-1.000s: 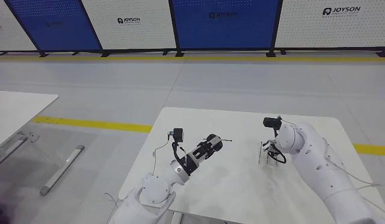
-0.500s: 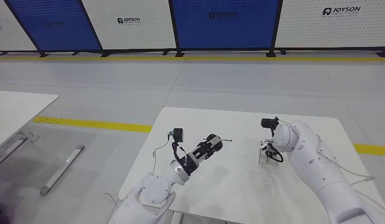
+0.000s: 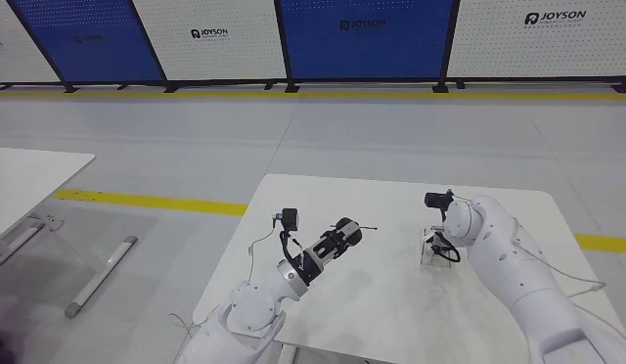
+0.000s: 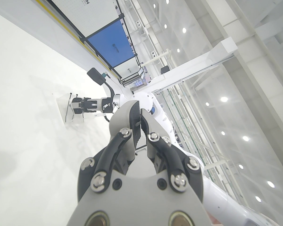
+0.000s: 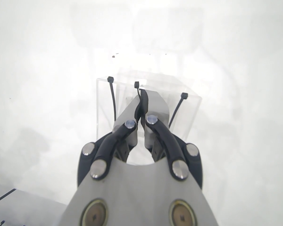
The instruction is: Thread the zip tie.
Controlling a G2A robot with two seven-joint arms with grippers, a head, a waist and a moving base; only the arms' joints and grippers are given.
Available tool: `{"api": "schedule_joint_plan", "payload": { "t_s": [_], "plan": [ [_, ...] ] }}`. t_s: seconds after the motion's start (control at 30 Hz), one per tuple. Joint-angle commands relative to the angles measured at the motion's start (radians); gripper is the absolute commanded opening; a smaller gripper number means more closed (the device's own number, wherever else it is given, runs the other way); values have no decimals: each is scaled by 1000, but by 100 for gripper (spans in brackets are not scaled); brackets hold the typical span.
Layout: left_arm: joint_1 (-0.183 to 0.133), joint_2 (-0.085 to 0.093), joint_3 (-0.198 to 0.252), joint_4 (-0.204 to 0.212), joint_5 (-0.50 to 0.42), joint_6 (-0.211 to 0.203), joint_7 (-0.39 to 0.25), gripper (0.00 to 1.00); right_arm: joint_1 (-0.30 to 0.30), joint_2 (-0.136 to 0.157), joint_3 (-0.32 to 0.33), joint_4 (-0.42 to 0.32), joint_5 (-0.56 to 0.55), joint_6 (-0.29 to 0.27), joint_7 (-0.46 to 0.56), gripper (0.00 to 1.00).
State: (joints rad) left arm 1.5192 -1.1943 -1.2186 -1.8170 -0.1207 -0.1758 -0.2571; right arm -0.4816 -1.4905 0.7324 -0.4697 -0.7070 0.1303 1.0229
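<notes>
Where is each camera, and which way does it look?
Top view: on the robot, looking down at the table; both arms show.
Left wrist view: on the left wrist, looking past the left gripper, shut on a loose zip tie, across the table.
Right wrist view: on the right wrist, looking down past the right gripper, shut on the middle zip tie in the clear stand.
Shared: top and left wrist views show the right gripper at the clear stand.
</notes>
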Motion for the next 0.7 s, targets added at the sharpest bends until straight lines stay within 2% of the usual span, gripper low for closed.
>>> {"api": "schedule_joint_plan", "payload": {
  "t_s": [0.0, 0.17, 0.4, 0.67],
  "plan": [
    [0, 0, 0, 0, 0, 0, 0, 0, -2, 0, 4, 0, 0, -3, -8, 0],
    [0, 0, 0, 0, 0, 0, 0, 0, -18, 7, 11, -28, -16, -15, -21, 0],
    [0, 0, 0, 0, 0, 0, 0, 0, -56, 34, 45, -106, -32, -13, -26, 0],
    [0, 0, 0, 0, 0, 0, 0, 0, -161, 99, 140, -293, -78, 25, -51, 0]
  ]
}}
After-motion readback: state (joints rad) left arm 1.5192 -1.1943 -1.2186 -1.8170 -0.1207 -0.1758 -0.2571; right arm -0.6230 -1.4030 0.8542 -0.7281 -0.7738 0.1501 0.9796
